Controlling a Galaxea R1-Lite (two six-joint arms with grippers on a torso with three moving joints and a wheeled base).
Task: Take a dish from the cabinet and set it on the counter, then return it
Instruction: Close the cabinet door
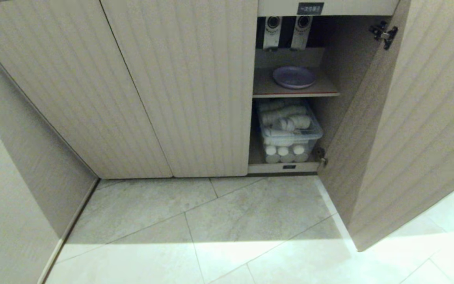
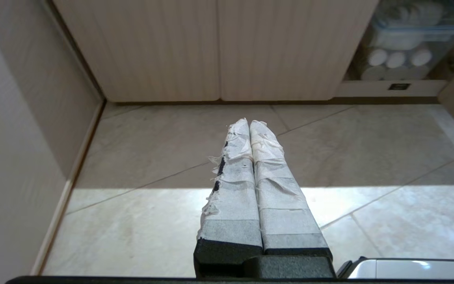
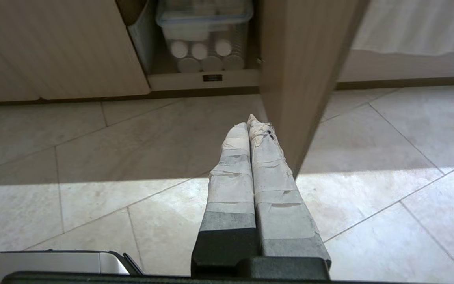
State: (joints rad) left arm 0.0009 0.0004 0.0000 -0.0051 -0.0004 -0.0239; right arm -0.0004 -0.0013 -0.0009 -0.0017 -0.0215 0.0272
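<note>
1. The dish [image 1: 294, 76] lies flat on the upper shelf [image 1: 266, 88] inside the cabinet [image 1: 179, 86], in the open bay at the right, just below two grey fittings [image 1: 286, 31] hanging from the top of the bay.
2. The cabinet door [image 1: 408, 130] on that bay stands swung wide open (its hinge shows near the top edge), while the ribbed doors to the left are closed.
3. Below the shelf sits a clear plastic bin [image 1: 290, 134] packed with white rolled items.
4. The left end effector [image 2: 249, 125] hangs low over the tiled floor [image 1: 227, 228], its tape-wrapped fingers [image 2: 235, 185] pressed together and holding nothing; it faces the closed doors, with the open bay off to one side.
5. The right end effector [image 3: 250, 122] is likewise low over the floor, fingers pressed together and empty, close beside the edge of the open door and pointing toward the bin.
6. Both end effectors are well apart from the dish, which sits higher up and deeper inside the cabinet, in neither wrist view.
</note>
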